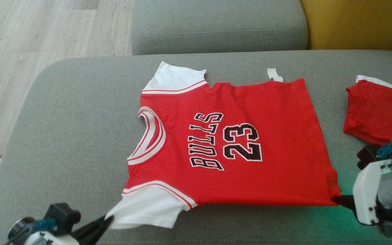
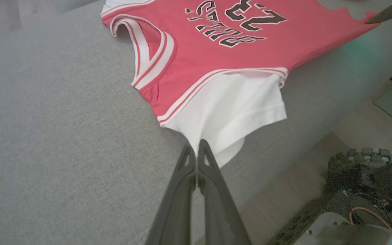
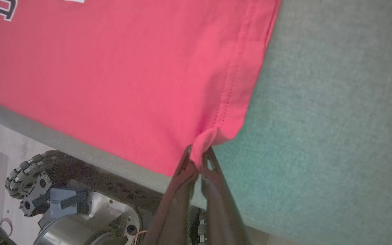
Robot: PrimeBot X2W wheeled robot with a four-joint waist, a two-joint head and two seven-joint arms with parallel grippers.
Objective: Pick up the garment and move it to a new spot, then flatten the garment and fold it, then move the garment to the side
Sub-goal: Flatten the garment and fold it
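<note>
The garment (image 1: 237, 143) is a red T-shirt with white sleeves and "BULLS 23" printed on it. It lies spread flat on the grey cushion (image 1: 63, 136), collar to the left and hem to the right. My left gripper (image 1: 109, 219) is at the lower left, shut on the edge of the near white sleeve (image 2: 230, 112); its tips (image 2: 196, 144) meet on the cloth. My right gripper (image 1: 335, 200) is at the lower right, shut on the near hem corner. A small fold of red fabric (image 3: 206, 139) is pinched between its fingertips (image 3: 199, 154).
A second red garment (image 1: 379, 115) lies at the cushion's right end. Behind are a grey back cushion (image 1: 216, 27) and a yellow one (image 1: 359, 23). Wooden floor (image 1: 29, 34) lies to the left. The robot's wheeled base (image 3: 29, 180) sits just below the cushion's near edge.
</note>
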